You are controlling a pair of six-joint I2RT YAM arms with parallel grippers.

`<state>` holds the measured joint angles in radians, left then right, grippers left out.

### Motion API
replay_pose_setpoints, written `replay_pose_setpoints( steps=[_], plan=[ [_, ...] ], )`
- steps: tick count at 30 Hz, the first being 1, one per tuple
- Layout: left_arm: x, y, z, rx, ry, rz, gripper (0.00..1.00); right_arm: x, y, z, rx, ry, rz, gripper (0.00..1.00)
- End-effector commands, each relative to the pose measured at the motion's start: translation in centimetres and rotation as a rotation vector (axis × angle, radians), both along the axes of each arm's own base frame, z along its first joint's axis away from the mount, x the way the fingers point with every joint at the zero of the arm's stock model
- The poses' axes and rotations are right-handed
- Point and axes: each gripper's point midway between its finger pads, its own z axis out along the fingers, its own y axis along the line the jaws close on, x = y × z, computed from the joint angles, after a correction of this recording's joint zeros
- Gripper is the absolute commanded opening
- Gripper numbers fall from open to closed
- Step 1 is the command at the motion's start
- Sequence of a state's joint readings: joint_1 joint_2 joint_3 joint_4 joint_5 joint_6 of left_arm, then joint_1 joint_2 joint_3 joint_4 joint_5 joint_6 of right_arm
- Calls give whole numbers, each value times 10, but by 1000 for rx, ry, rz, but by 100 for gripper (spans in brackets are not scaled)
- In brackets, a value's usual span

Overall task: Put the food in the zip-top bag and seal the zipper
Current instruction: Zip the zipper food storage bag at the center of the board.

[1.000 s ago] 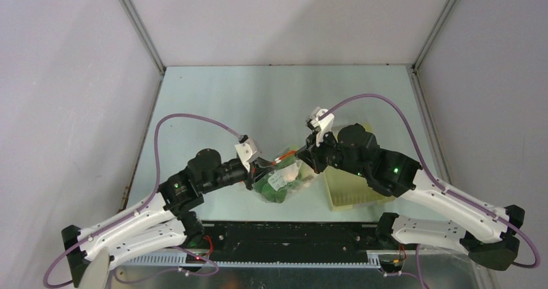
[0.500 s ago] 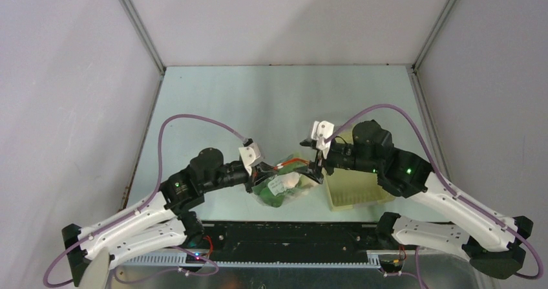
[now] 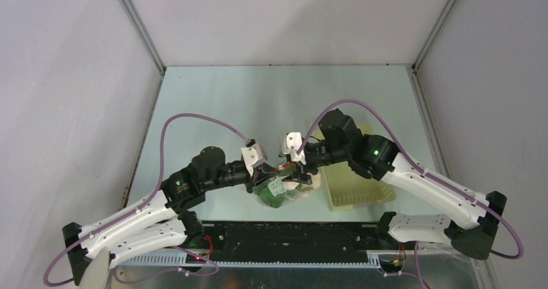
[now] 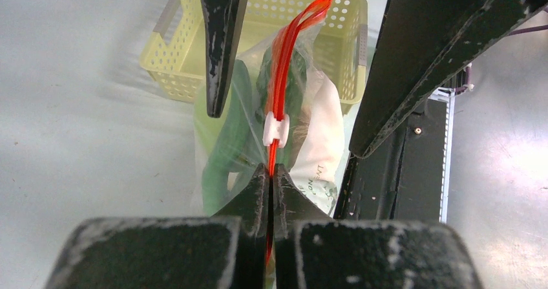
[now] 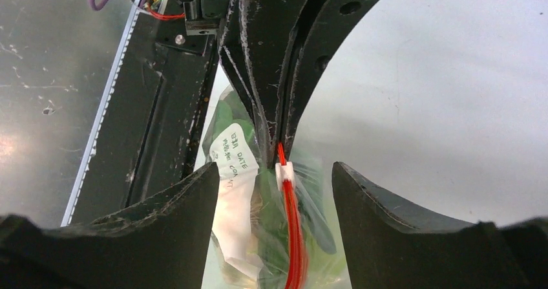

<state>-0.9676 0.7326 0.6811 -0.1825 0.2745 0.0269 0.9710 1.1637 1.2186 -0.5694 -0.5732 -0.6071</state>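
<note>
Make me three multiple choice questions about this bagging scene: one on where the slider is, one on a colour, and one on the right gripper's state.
1. Where is the white slider on the zipper?
A) just past the left gripper's shut jaws
B) at the strip's far end
C) off the zipper altogether

2. What colour is the zipper?
A) blue
B) orange-red
C) black

3. How does the right gripper stand?
A) jaws open, straddling the zipper
B) jaws shut on the slider
C) jaws shut on the bag's bottom corner

Answers:
1 A: both wrist views show the slider right by the tips of the left jaws.
2 B: the strip is bright orange-red against the clear zip-top bag.
3 A: the right wrist view shows a wide gap, with the strip between the jaws.
</note>
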Motion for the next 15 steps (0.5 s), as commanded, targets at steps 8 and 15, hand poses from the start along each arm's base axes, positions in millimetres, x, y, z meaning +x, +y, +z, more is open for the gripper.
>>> replay_pose_setpoints(
  steps=[8,15],
  plan=[
    [2,-3,34,-70,-73,-11,0,0,5,3,-57,-40,85,64],
    [5,-3,31,-60,-71,1,0,1,8,1,-78,-29,88,51]
  ],
)
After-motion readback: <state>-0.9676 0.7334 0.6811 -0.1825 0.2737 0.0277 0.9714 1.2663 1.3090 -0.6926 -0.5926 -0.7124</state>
